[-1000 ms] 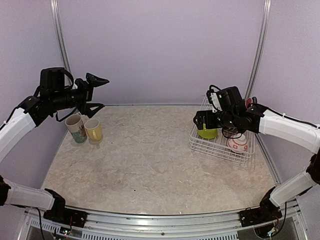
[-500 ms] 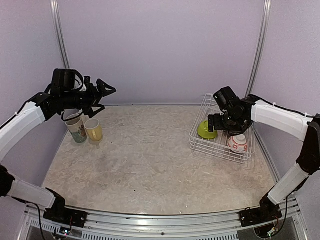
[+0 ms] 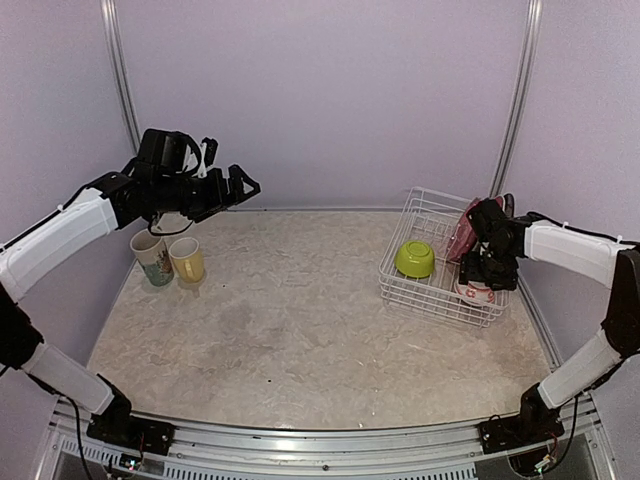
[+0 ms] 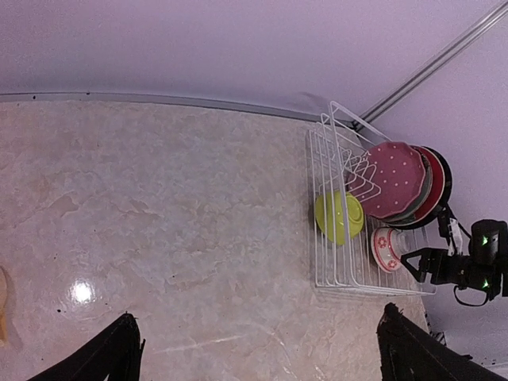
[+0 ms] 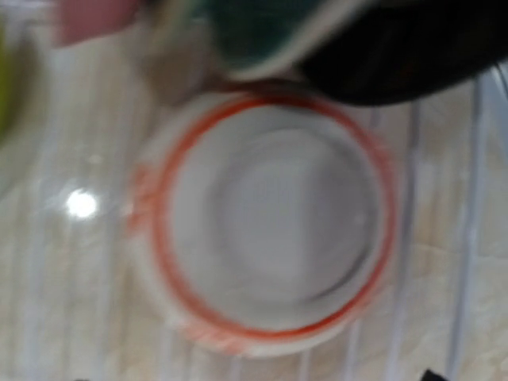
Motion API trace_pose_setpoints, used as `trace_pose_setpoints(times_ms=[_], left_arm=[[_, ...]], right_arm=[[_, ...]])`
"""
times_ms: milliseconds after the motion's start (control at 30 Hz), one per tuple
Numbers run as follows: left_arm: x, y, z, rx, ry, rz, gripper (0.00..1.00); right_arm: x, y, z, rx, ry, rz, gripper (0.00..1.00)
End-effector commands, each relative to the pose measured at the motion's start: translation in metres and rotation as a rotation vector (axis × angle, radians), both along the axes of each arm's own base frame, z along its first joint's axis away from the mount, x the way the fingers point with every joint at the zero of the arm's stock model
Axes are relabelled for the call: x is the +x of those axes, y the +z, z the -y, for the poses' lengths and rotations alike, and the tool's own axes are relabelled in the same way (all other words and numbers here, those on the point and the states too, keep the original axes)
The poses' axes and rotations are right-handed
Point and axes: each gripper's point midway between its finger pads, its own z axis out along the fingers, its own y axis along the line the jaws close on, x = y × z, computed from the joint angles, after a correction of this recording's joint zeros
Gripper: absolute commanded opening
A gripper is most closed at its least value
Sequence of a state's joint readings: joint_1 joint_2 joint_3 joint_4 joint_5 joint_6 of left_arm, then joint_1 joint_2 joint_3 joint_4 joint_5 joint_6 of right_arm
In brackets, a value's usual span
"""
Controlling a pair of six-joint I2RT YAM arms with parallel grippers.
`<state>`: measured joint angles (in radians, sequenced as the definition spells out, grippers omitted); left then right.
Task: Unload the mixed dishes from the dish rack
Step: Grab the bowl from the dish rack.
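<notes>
The white wire dish rack [image 3: 436,287] stands at the table's right. In it lie a lime-green bowl [image 3: 415,259] and a small white-and-red bowl [image 3: 477,294], and a pink dotted plate [image 4: 391,179] stands upright in front of other plates. My right gripper [image 3: 484,280] hovers open just above the white-and-red bowl [image 5: 274,214], which fills the blurred right wrist view. My left gripper [image 3: 243,186] is open and empty, raised high over the left side. Below it on the table stand the cream mug [image 3: 152,256] and the yellow cup [image 3: 188,260].
The red-teal plate and the dark plate [image 4: 438,181] lean behind the pink one, right beside my right wrist. The rack's wire walls [image 4: 320,198] ring both bowls. The back wall and a corner post [image 3: 518,100] stand close behind the rack.
My right gripper has moved from over the lime-green bowl to the right and down over the white-and-red bowl. My left arm has moved slightly right.
</notes>
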<state>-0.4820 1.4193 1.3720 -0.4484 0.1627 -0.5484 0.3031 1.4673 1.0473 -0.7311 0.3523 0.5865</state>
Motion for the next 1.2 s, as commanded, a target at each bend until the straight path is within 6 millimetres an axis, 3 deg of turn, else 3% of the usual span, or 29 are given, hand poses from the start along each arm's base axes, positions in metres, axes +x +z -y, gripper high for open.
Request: trace_pose_setpoints(times_ms=[0,233,600,800,1167], left_arm=[[0.009,0.020,0.006,0.079,-0.031,0.124,0.99],[-0.011,0.008,0.019,0.212,-0.126,0.215,0.99],[-0.034,0.005,0.032,0.201,-0.214,0.210,0.99],[-0.029,-0.007,0.034,0.213,-0.205,0.165,0.99],[-0.022,-0.016,0.032,0.199,-0.198,0.111,0.99]], right_arm=[[0.011,0.010,0.013,0.045,-0.030,0.091,0.86],[0.032,0.007,0.005,0.173,-0.032,0.149,0.82],[0.030,-0.005,0.026,0.073,-0.126,0.127,0.80],[0.036,-0.020,0.028,0.049,-0.123,0.098,0.79],[0.043,-0.026,0.036,0.008,-0.121,0.163,0.75]])
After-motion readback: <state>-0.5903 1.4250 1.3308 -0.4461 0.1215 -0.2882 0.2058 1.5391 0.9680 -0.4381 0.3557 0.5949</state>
